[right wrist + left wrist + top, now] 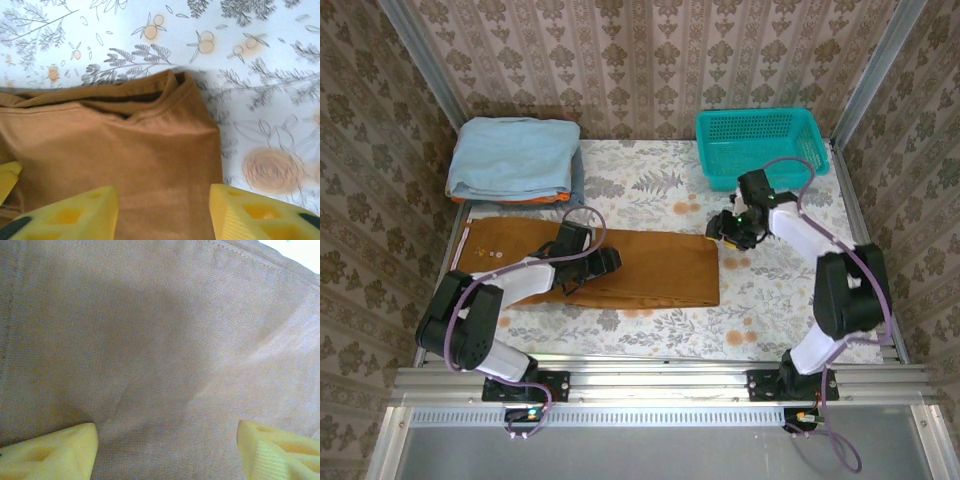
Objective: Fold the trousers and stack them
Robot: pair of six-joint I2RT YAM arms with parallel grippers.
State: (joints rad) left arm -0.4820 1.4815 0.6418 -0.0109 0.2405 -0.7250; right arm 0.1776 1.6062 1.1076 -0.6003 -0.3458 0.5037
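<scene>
Trousers (pixel 620 265): soft, limp, light; we would pinch both hem corners; left gripper (pixel 162 442) and right gripper (pixel 162 200) spread apart, empty.

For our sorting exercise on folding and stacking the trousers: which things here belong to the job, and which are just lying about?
Belong to the job:
trousers
left tool
right tool
light blue folded garment

Just lying about:
teal basket
</scene>
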